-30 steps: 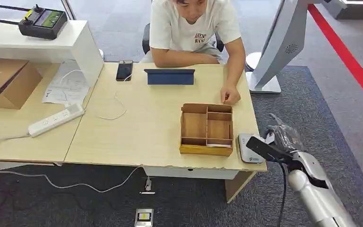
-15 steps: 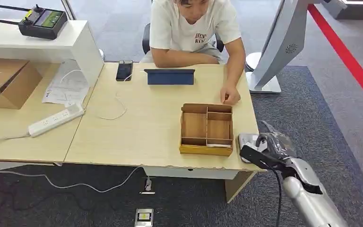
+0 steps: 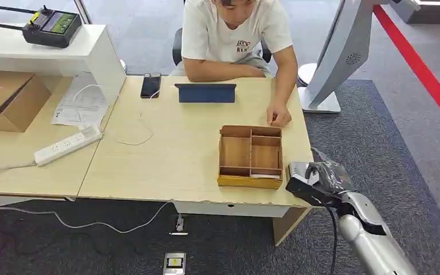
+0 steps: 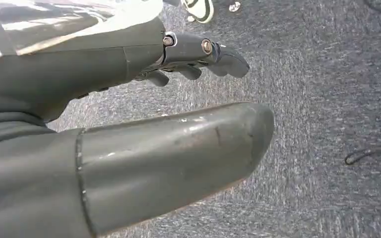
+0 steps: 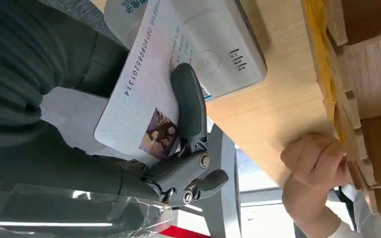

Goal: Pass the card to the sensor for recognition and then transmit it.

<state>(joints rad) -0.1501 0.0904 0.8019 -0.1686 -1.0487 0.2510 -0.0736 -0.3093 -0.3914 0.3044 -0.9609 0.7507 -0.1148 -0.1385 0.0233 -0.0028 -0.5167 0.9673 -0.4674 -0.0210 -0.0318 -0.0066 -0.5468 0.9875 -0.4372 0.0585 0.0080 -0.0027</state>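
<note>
My right hand (image 3: 327, 177) pinches a white card (image 5: 146, 87) between the thumb and a finger (image 5: 190, 106); the card bears a number and a small photo. It hovers over the near end of the grey card sensor (image 5: 218, 42), which lies at the table's front right corner (image 3: 295, 169). My left hand (image 4: 109, 129) hangs over grey carpet with its fingers apart and nothing in it.
A wooden compartment box (image 3: 250, 156) stands just left of the sensor. A person sits at the far side, one hand (image 3: 279, 117) resting on the table beyond the box. A blue tablet (image 3: 205, 93), a phone (image 3: 150, 85) and a power strip (image 3: 67, 145) lie further left.
My right hand has moved left toward the table, bringing the card from beside the corner to over the sensor. The person has stayed still.
</note>
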